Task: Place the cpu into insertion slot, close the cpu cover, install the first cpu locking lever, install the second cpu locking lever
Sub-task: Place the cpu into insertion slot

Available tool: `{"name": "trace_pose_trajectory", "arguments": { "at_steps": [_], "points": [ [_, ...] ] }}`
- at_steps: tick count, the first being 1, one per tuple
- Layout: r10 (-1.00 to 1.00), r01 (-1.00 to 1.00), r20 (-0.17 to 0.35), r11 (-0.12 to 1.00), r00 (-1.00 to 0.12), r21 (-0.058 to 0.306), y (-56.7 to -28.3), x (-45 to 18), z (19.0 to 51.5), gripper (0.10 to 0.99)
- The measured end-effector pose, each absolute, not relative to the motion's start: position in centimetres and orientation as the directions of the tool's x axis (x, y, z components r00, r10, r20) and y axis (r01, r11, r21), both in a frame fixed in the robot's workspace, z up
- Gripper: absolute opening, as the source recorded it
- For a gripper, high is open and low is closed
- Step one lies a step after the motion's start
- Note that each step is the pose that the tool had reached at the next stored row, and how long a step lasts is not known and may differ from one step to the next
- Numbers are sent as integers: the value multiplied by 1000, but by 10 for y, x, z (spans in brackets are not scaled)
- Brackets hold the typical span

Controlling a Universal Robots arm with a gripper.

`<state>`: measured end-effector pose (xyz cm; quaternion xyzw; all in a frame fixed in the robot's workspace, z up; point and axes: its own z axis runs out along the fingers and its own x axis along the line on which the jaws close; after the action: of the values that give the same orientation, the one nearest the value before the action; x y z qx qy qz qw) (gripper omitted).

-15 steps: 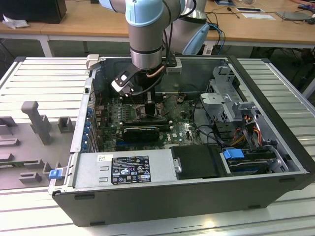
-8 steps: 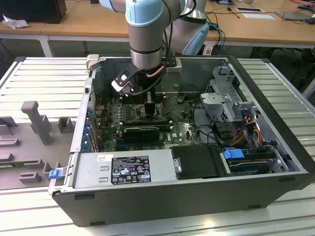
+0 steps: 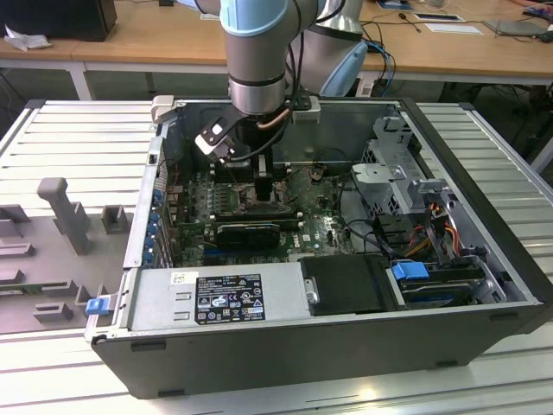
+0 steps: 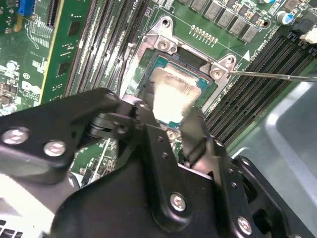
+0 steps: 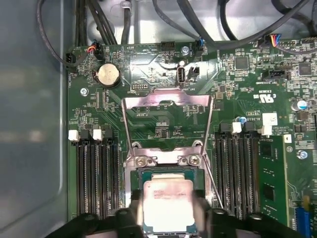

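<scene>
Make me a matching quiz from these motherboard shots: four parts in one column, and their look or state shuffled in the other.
Parts:
1. cpu
2. cpu cover
3. coin cell battery
4. memory slots

Look or state:
a. round, silver
b. long, black, in parallel rows
c. flipped open
d. pale square top, green edge

Pairs: 1-d, 2-c, 3-a, 4-b

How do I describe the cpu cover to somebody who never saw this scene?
In the open computer case, find the green circuit board, then the cpu between the black memory slots. The cpu cover is the grey metal frame swung open beside it; only it shows board through a cut-out centre.
</scene>
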<state>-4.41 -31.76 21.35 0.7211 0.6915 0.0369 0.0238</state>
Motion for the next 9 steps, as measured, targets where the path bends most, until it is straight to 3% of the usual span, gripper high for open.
{"name": "trace_pose_trajectory", "arguments": {
  "at_steps": [1, 4, 5, 9],
  "points": [
    [999, 995, 17, -43, 41, 86, -318, -44, 214, 400],
    [999, 995, 11, -42, 41, 86, -320, -44, 214, 220],
    [999, 995, 10, -42, 41, 86, -321, -44, 215, 106],
    [999, 995, 10, -42, 41, 86, -321, -44, 219, 106]
  ]
}}
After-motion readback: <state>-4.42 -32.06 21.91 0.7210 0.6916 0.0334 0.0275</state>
